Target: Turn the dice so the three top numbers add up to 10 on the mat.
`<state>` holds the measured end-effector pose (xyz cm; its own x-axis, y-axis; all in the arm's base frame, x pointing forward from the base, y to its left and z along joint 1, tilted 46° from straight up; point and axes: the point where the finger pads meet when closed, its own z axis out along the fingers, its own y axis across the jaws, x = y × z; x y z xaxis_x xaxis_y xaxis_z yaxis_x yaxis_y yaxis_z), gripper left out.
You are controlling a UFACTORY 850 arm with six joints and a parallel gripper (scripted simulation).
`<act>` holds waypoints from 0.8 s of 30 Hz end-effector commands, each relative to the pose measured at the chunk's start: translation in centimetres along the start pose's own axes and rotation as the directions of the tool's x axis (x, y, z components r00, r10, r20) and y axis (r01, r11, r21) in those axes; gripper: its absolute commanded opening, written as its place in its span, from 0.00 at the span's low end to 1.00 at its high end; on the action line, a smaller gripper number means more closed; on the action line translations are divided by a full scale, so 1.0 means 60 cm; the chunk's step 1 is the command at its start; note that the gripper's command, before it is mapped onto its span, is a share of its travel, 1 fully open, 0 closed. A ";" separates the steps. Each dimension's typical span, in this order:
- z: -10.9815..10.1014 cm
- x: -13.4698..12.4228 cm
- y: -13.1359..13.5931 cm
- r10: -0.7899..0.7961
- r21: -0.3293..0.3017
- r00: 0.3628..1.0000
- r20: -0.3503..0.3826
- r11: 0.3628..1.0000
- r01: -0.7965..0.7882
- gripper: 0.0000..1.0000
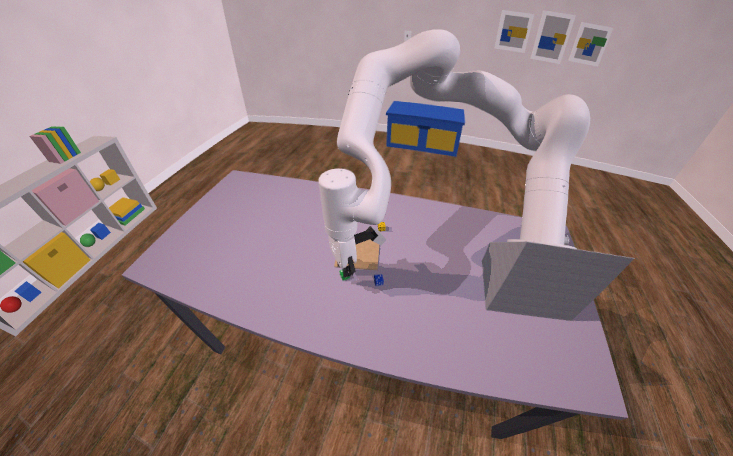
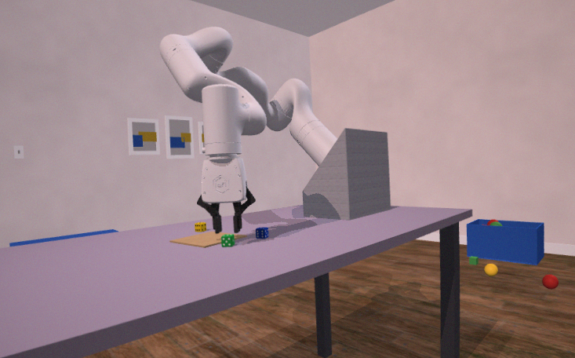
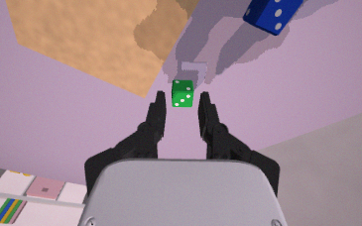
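Note:
The green die (image 1: 341, 274) (image 2: 227, 240) (image 3: 182, 100) lies flat on the table just off the tan mat (image 1: 367, 258) (image 2: 196, 240) (image 3: 89, 40). In the wrist view its bright face shows three pips and its darker face two. My gripper (image 2: 227, 231) (image 3: 182, 101) is open, its fingers partly spread and empty. In the wrist view its fingertips flank the green die with gaps on both sides; the exterior view shows them above table height. The blue die (image 1: 378, 279) (image 2: 261, 232) (image 3: 273, 12) and yellow die (image 1: 381, 226) (image 2: 200, 226) lie off the mat; their top numbers are unclear.
The table (image 1: 233, 243) (image 2: 103, 284) carries a large grey wedge-shaped base (image 1: 550, 283) (image 2: 367, 173) under the arm, to the right of the dice. A shelf (image 1: 131, 164), a blue cabinet (image 1: 425, 116) and a blue box (image 2: 503, 244) stand away from the table.

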<state>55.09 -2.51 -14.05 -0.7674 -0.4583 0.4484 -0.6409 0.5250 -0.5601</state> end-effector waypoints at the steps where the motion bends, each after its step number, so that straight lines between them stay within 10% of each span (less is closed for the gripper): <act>1: -0.001 -0.001 -0.001 0.001 0.001 1.000 0.001 1.000 -0.001 0.42; 24: 0.019 -0.001 -0.001 0.001 0.001 1.000 0.001 1.000 -0.001 0.42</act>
<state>55.11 -3.02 -14.55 -0.7674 -0.4584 0.4484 -0.6409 0.5250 -0.5601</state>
